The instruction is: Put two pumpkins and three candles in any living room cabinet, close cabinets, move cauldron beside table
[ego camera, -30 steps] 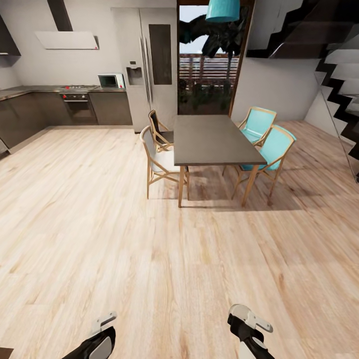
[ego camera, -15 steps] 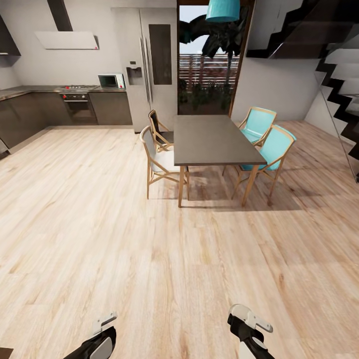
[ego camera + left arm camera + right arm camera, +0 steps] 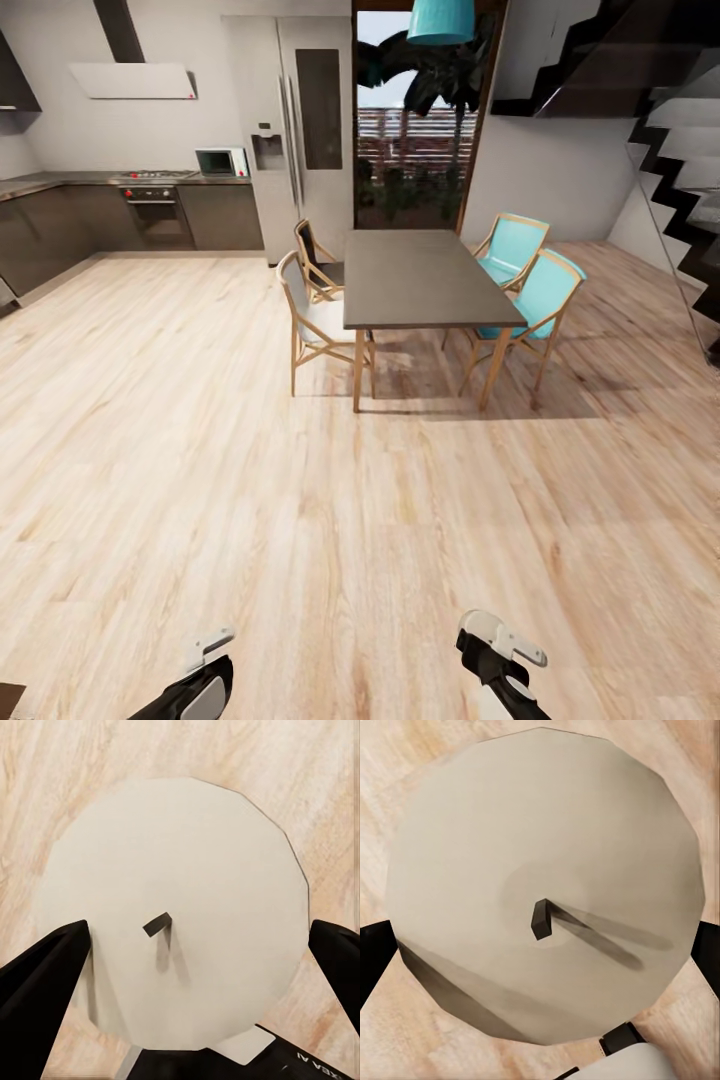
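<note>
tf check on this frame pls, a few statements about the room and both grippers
1. Two turquoise chairs stand at one long side of the dining table. True.
2. The pendant lamp over the table is red. False: it is turquoise.
3. The left gripper has a cream candle with a dark wick between its fingers. True.
4. The right gripper holds a pumpkin. False: a second cream candle sits between its fingers.
5. The floor is grey tile. False: it is light wood planks.
</note>
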